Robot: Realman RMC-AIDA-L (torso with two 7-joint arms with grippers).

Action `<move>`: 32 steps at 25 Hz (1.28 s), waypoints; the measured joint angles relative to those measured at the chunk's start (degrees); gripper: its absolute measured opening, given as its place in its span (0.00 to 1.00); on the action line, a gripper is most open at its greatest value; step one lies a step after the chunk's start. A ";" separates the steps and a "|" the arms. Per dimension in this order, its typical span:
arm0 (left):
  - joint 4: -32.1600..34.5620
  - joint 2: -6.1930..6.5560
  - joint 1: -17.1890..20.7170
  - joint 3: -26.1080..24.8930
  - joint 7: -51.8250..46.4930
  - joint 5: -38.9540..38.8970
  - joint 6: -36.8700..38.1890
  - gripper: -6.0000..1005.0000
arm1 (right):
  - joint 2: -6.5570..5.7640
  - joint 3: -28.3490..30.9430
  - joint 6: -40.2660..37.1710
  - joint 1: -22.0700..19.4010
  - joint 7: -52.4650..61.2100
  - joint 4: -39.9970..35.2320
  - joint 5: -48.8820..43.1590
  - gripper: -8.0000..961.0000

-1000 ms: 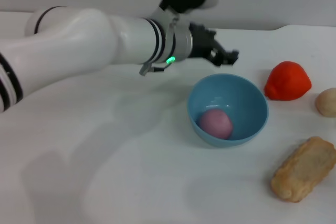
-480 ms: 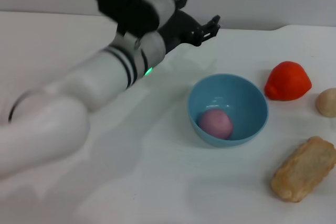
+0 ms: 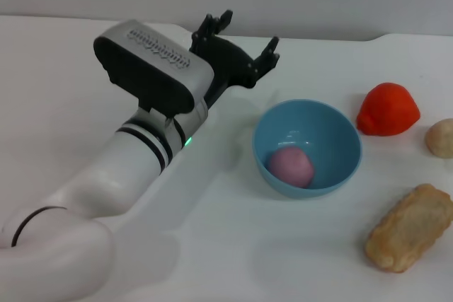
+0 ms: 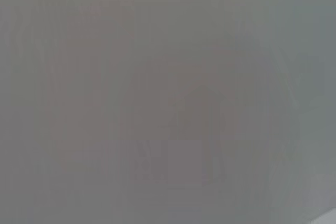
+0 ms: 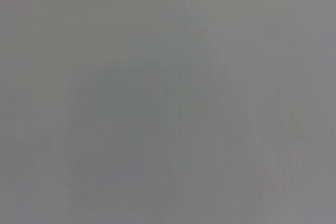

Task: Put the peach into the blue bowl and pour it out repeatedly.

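Observation:
The pink peach [image 3: 290, 165] lies inside the light blue bowl [image 3: 333, 131], which stands upright on the white table, right of centre in the head view. My left gripper [image 3: 246, 39] is up and to the left behind the bowl, clear of its rim, pointing away toward the back wall. Its black fingers [image 3: 270, 50] are spread apart and hold nothing. The right arm is out of the head view. Both wrist views give only a plain grey surface.
A red-orange pear-shaped fruit [image 3: 386, 109] sits to the right of the bowl, with a pale beige lump [image 3: 440, 137] at the right edge. A tan bread-like piece [image 3: 410, 226] lies at the front right. My left arm [image 3: 134, 167] crosses the table's left half.
My left arm has swung back and leftward, away from above the bowl, and its wrist has turned upward. The peach and bowl have stayed in place.

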 joint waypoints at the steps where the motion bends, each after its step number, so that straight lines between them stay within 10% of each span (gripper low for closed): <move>1: -0.31 -0.01 0.01 0.35 -0.01 -0.02 -0.14 0.81 | 0.00 0.00 0.03 0.00 0.00 0.02 0.00 0.44; 32: -1.65 0.09 1.88 3.83 -0.07 0.00 -3.57 0.81 | 0.25 0.09 -0.17 0.91 -0.07 2.96 0.15 0.45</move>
